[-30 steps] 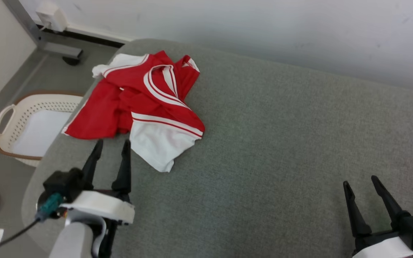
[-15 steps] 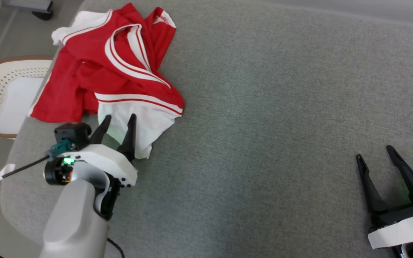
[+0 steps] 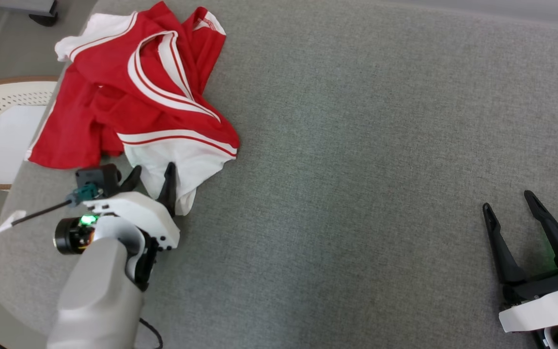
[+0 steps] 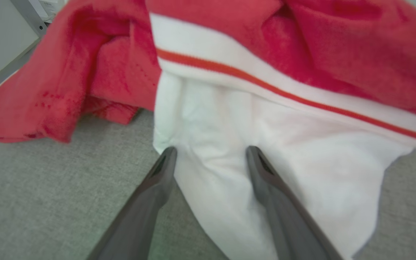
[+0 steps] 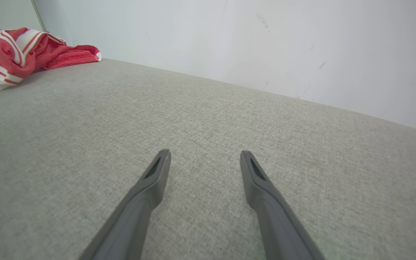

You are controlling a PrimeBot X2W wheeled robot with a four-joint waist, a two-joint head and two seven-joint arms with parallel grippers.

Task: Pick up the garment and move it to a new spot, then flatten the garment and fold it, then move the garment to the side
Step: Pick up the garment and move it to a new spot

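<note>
We see the garment (image 3: 114, 97) in bright red, crossed by white bands with a thin red line, and ending in a plain white panel. The couch (image 3: 356, 145) is a flecked grey weave. We note a cream basket (image 3: 3, 99) dotted with holes and rimmed brown, and a white wall (image 5: 229, 43).

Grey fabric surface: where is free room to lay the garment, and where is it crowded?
The widest bare patch of the grey fabric surface lies between the garment and the right hand, back to the wall. The near strip between the hands is bare too. The far left corner is crowded: the garment lies there, the open left hand at its white part.
</note>
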